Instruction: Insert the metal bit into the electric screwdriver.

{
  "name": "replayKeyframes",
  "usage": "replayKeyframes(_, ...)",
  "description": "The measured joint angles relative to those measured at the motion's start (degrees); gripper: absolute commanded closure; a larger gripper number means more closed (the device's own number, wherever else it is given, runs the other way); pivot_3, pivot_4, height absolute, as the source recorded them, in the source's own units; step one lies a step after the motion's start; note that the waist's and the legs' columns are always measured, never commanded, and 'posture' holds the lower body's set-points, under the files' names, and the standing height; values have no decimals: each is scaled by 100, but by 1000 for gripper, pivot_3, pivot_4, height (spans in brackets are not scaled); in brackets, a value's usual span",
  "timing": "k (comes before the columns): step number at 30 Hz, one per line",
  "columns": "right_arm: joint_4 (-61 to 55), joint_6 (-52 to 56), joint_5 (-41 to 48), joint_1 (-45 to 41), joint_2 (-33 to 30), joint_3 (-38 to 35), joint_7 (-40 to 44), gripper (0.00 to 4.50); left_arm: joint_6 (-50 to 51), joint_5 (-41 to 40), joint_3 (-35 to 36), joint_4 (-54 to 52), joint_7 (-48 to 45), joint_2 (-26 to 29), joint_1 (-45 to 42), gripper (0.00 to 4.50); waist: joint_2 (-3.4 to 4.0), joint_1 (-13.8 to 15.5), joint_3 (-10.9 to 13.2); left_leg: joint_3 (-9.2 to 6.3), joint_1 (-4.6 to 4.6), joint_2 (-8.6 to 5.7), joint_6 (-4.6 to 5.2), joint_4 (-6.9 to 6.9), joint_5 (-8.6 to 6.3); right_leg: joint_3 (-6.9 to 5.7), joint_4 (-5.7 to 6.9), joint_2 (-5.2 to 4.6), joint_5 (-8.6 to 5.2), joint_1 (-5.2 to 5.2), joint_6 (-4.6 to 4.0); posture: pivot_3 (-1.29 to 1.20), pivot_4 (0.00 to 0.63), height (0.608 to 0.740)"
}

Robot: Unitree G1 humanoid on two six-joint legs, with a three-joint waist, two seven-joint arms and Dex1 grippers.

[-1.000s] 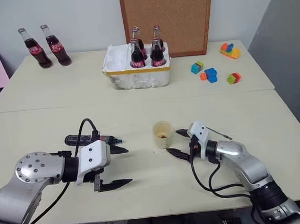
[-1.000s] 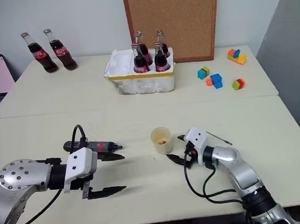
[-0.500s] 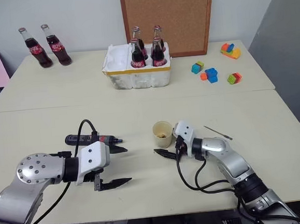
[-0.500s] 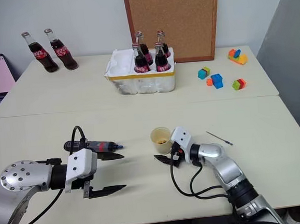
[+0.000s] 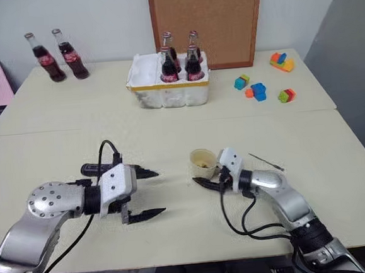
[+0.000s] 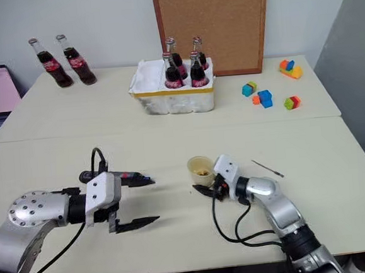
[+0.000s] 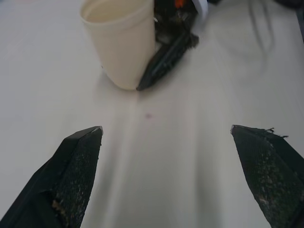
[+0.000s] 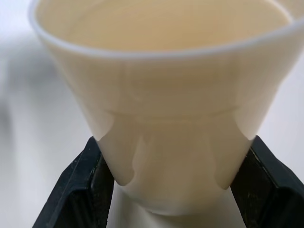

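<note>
The right claw (image 5: 206,176) has swung in from beside the thin, dark grey, needle-like metal bit (image 5: 266,162) to the small cream plastic cup (image 5: 203,162), and its two black fingers now stand one on each side of the cup's base; in the right wrist view they flank the cup's lower wall closely, narrowing around it, though whether they already pinch it cannot be told. The left claw (image 5: 150,193) has edged a little toward the cup and hangs released, its two black fingers spread wide with nothing between them; in the left wrist view they frame bare desk (image 5: 177,232), with the cup ahead. The slim black pen-shaped electric screwdriver with a red band (image 6: 119,176) lies flat on the pale desk well to the left of the cup, just behind the left claw's upper finger and untouched by it. The metal bit lies loose on the desk to the right of the cup, apart from the right arm. Judging by this, neither of the task's things has been picked up: the right claw has gone for the cup, not the bit, so the insertion has not started, and both bit and screwdriver must first be grasped.
</note>
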Motion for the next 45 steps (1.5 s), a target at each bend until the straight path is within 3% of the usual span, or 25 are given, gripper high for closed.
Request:
replayKeyframes(5,-63,58,152,218,-642,-1237,-360,1609,449,-154,-515,-151,370,-628,-733,0,-1,10,-1,7,3,-9,1,34,-1,13,-1,-2,11,17,17,0,150,740)
replayKeyframes(9,677,-56,196,100,-775,-1961,-823,1610,614,-84,-1093,57,571,-1182,-1302,0,-1,-59,-1,12,9,-16,1,35,0,15,6,6,16,26,16,0,150,740)
replayKeyframes(21,3145,-827,47,-958,-782,-2765,-2141,1610,391,800,-2043,1013,1235,-2541,-2518,0,3,-71,-2,51,5,-8,0,32,1,28,2,29,22,18,0,0,150,740)
replayKeyframes(23,3272,-857,53,-994,-765,-2794,-2186,910,358,847,-2122,1073,1301,-2702,-2589,0,5,-69,-3,55,5,-6,0,32,1,33,0,22,22,17,1,0,150,740)
replayKeyframes(28,3315,-751,249,-1000,-683,-2864,-2208,70,351,904,-2154,1081,1330,-2802,-2595,0,5,-71,-3,55,5,-5,0,33,1,35,2,18,22,18,2,0,150,740)
replayKeyframes(37,1813,90,724,-247,-628,-3092,-2315,70,359,895,-2125,1082,1325,-2796,-2582,0,9,-52,-5,50,4,-2,0,32,1,30,-1,15,19,17,7,0,150,740)
replayKeyframes(45,-1181,1113,887,2271,-828,-3241,-2367,70,556,778,-1766,1072,1290,-2388,-2371,0,22,-48,-8,32,4,-3,-1,28,0,29,0,4,8,17,22,0,150,740)
